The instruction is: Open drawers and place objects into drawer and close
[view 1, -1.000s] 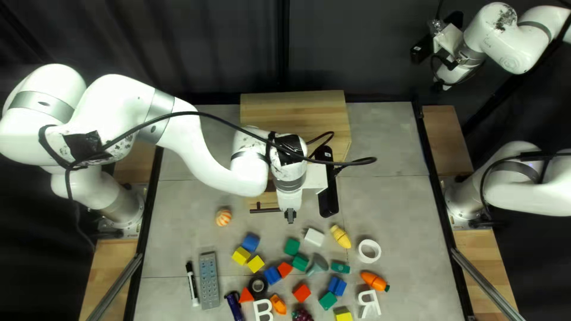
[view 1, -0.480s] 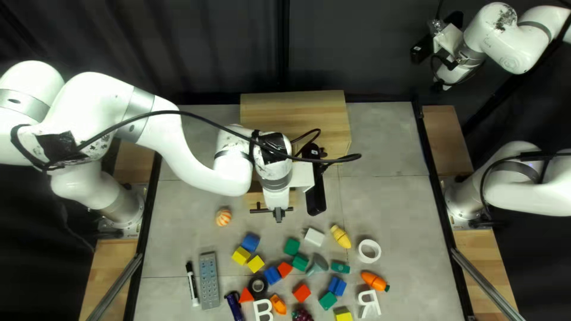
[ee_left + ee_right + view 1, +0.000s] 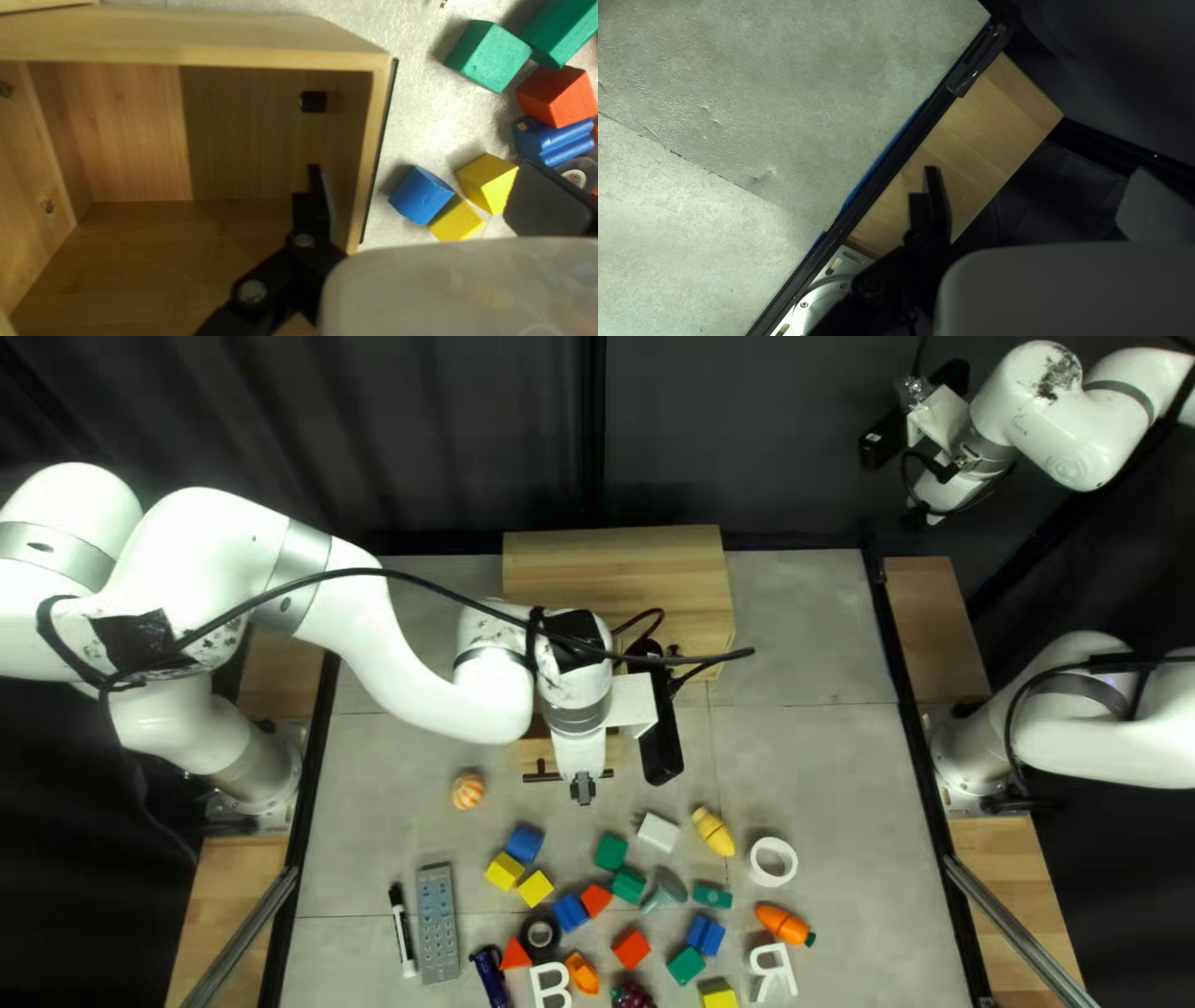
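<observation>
My left gripper point(image 3: 583, 789) points down over the front of the pulled-out drawer point(image 3: 533, 756), which extends from the wooden cabinet point(image 3: 623, 560). In the left wrist view that gripper point(image 3: 433, 196) is open: one finger overlaps the drawer interior, the other lies past the front wall. Nothing lies in the visible part of the drawer point(image 3: 243, 130). A blue cylinder point(image 3: 420, 196) and a yellow block point(image 3: 489, 180) rest on the table beyond it. My right gripper point(image 3: 919, 518) hangs past the table's far right corner; in its wrist view the gripper point(image 3: 1036, 199) stands open, holding nothing.
An orange striped ball point(image 3: 467, 792) lies left of the drawer. Blocks, toy corn point(image 3: 713, 831), a white ring point(image 3: 773, 861), a toy carrot point(image 3: 784, 924), a remote point(image 3: 437, 924) and a marker point(image 3: 402, 930) are spread nearer the table's near edge.
Over the last second my left arm has shifted toward the left of the top left view, with little movement in the latest half second. The right arm and the table objects stayed put.
</observation>
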{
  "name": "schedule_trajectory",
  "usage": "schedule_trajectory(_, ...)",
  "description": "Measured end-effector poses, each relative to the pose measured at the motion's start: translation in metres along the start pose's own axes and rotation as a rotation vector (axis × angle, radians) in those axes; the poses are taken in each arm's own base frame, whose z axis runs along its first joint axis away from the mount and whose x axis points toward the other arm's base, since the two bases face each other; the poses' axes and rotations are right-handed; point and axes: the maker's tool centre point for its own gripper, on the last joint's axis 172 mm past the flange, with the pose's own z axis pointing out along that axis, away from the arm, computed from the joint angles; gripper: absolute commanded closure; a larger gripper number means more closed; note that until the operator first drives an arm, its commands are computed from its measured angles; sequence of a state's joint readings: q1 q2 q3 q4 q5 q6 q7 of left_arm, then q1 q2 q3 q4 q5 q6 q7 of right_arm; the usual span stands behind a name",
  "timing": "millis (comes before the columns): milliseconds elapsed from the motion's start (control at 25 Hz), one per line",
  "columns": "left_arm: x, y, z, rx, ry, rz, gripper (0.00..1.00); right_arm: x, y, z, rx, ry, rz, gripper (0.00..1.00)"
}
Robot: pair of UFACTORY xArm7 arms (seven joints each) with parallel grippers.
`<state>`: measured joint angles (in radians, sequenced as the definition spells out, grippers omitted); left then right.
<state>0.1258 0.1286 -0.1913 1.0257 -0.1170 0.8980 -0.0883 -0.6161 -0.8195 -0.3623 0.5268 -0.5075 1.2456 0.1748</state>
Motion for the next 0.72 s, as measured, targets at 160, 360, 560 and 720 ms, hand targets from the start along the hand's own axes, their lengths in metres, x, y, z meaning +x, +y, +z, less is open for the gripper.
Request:
schedule_trajectory(160,-0.0043,0.0034,0.0014,-0.008,-0.004,-0.003,0.00,0.0000,0.0000,0.0000,0.000,0.000,0.000,0.00)
schedule_trajectory(360,-0.0046,0.0043,0.0016,-0.011,-0.004,-0.001,0.00,0.0000,0.0000,0.0000,0.000,0.000,0.000,0.00)
schedule_trajectory(560,-0.0039,0.0062,0.0016,-0.012,-0.004,0.003,0.00,0.0000,0.0000,0.0000,0.000,0.000,0.000,0.00)
schedule_trajectory(720,-0.0037,0.0077,0.0010,-0.013,-0.007,0.007,0.00,0.0000,0.0000,0.0000,0.000,0.000,0.000,0.00)
